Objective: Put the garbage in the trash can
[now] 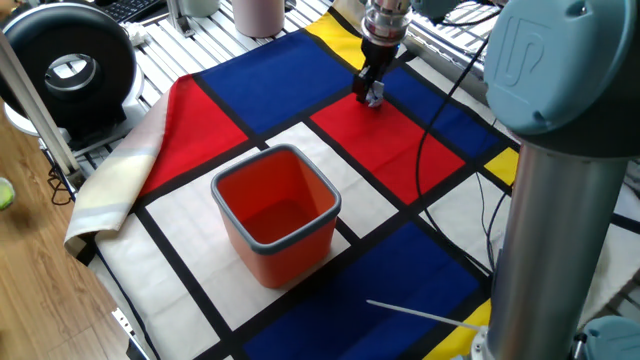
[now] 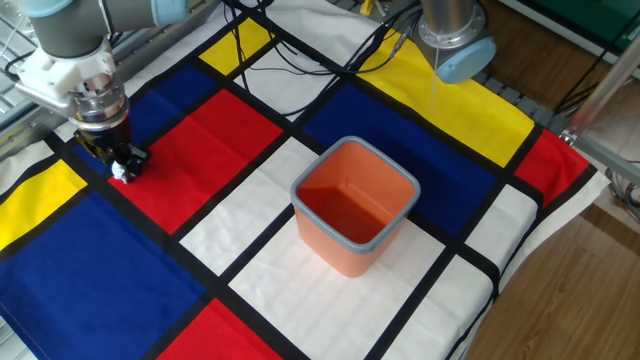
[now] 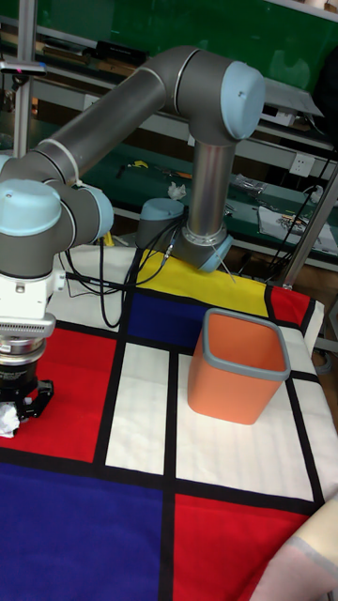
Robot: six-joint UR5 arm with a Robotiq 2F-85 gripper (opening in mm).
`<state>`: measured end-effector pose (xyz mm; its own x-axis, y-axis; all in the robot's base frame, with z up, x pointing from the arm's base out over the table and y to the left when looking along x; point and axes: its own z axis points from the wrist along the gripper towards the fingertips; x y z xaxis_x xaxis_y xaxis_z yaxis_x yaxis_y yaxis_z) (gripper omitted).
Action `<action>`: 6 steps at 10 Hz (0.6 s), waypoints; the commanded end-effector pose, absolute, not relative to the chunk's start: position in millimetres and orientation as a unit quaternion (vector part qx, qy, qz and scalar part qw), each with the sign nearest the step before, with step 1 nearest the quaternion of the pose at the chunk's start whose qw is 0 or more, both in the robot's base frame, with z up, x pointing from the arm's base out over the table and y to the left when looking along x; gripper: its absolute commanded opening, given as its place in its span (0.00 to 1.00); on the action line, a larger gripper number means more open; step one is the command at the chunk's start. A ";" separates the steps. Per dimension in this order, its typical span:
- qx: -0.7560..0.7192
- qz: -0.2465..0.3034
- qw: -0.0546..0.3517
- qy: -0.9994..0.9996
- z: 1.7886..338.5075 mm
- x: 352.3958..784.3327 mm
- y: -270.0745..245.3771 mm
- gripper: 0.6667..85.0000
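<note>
likely a robotics lab: metal racks (image 3: 282,141), cables (image 2: 300,60), a mounted arm (image 3: 141,94).

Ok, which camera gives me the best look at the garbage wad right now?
The tall fixed view: the crumpled wad shows pale and unblocked beside the end effector on the red square. One fixed view shows it small and far off under the end effector; the other fixed view shows only a white speck.

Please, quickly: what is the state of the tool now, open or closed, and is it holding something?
Tool: closed on the garbage, at the red patch.
</note>
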<state>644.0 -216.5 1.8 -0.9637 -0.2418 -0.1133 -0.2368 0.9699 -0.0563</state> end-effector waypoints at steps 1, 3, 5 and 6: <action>-0.098 -0.032 0.052 0.993 18.6 646.1 -225.0 0.28; -0.087 -0.036 0.052 0.994 22.9 650.3 -220.5 0.21; -0.068 -0.035 0.054 0.996 34.0 652.9 -214.2 0.09; -0.058 -0.033 0.051 0.996 44.3 651.8 -210.2 0.06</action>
<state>649.8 -217.0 26.2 -0.9808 -0.1696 -0.0961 -0.1622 0.9835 -0.0805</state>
